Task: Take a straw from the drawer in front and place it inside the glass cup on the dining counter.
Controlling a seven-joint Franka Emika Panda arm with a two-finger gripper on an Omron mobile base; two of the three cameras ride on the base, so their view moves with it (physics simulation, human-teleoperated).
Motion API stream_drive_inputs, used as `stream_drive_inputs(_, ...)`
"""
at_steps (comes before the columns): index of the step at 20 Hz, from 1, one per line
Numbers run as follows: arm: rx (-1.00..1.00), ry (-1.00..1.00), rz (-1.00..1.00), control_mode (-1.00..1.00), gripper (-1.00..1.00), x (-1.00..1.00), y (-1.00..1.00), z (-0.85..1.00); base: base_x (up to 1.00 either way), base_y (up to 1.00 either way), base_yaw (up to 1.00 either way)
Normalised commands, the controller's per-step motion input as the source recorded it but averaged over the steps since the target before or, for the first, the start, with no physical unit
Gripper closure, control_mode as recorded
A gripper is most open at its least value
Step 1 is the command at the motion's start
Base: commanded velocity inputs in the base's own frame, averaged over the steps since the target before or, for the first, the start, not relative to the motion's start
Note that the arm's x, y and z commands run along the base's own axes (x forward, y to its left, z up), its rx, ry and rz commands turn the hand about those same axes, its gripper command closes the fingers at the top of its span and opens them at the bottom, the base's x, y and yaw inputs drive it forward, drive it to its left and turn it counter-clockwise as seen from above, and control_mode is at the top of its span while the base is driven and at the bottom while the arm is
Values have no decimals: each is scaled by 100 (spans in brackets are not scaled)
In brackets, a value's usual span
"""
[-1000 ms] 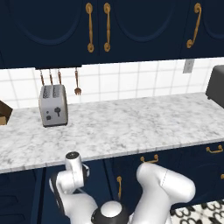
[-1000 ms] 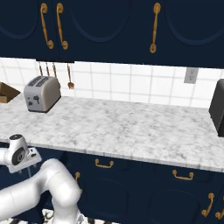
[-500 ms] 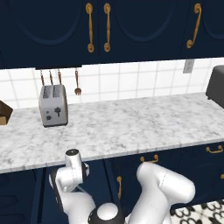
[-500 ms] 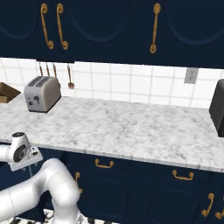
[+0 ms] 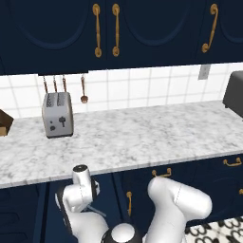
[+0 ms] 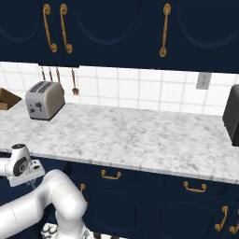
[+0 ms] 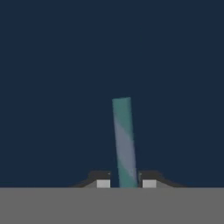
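Observation:
In the hand view a thin pale teal-whitish straw (image 7: 124, 140) rises from between my two dark finger tips (image 7: 103, 183), leaning slightly left. My gripper (image 7: 126, 183) is shut on its lower end. Flat navy-blue surface lies behind the straw. In the base views my white arm (image 5: 79, 192) bends low under the marble worktop's front edge, at the left of the navy drawer fronts. A drawer front with a small brass pull (image 5: 162, 173) sits just right of the arm. The glass cup and the dining counter are out of view.
A marble worktop (image 5: 142, 137) backed by white tiles runs across above the arm. On it stand a silver toaster (image 5: 57, 115) at the left and a dark appliance (image 6: 231, 122) at the right. Navy upper cabinets with long brass handles (image 5: 97, 30) hang overhead.
The jaws have closed from wide open onto the straw. The arm has stayed low under the worktop edge with hardly any shift.

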Motion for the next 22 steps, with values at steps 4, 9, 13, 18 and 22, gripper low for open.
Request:
stream_drive_inputs(4,0,1,0,-100,100,-69,10,-58,0,0,0)
stream_drive_inputs(9,11,-7,-1,-100,100,-8,1,21,0,0,0)
stream_drive_inputs(13,21,-24,-12,-100,100,-46,0,100,0,0,0)
stream_drive_inputs(18,11,-20,-21,-100,100,-57,0,100,0,0,0)
stream_drive_inputs(22,6,-19,-25,-100,100,-61,0,100,0,0,0)
